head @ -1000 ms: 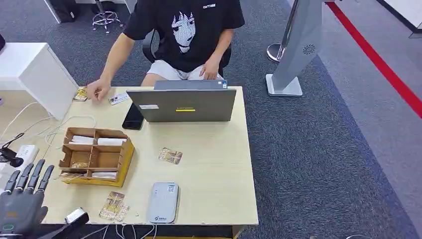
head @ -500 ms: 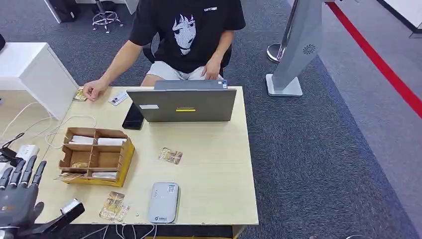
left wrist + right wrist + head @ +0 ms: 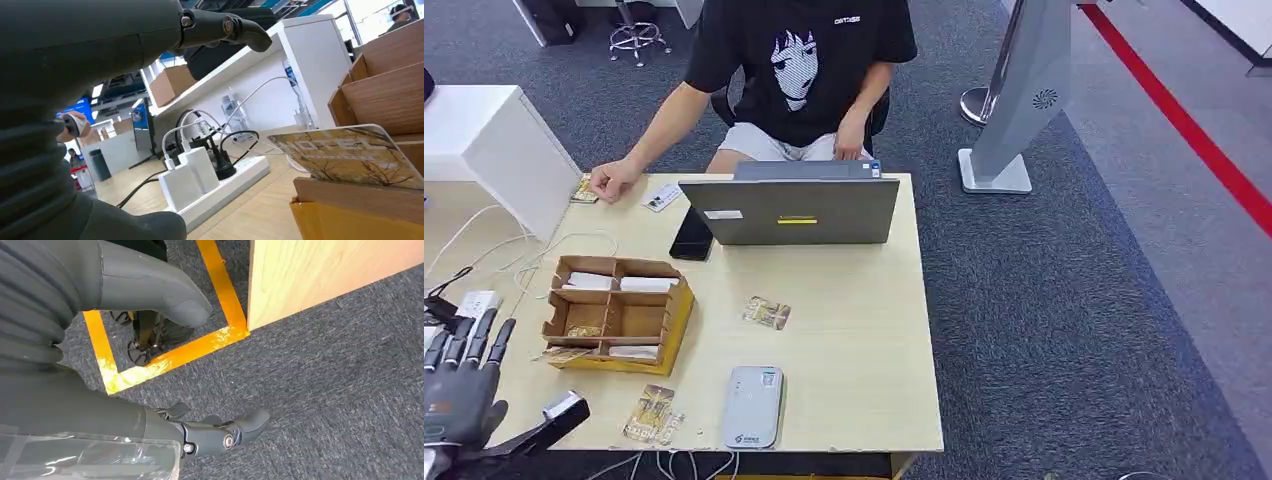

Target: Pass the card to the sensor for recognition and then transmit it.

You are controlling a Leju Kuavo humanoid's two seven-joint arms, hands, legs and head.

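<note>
The grey card reader [image 3: 752, 405] lies flat near the table's front edge. Loose gold cards [image 3: 653, 413] lie just left of it, and another gold card [image 3: 767, 313] lies in the middle of the table. My left hand [image 3: 459, 395] hovers at the front left corner, fingers spread and holding nothing, left of the cardboard box [image 3: 676, 318]. In the left wrist view that hand [image 3: 75, 75] is close to a gold HOTEL card [image 3: 350, 155] leaning on the box's edge [image 3: 350, 197]. My right hand [image 3: 75, 400] hangs over the carpet beside the table, fingers loosely bent and holding nothing.
A person sits behind a grey laptop [image 3: 792, 210], one hand [image 3: 609, 180] by cards at the far left. A black phone [image 3: 691, 235] lies beside the laptop. A white power strip [image 3: 220, 185] with cables sits left of the box. A white cabinet [image 3: 494, 150] stands at the left.
My left hand has drifted slightly left and back, still holding nothing. The person's hand has slid a little left toward the cards at the far edge.
</note>
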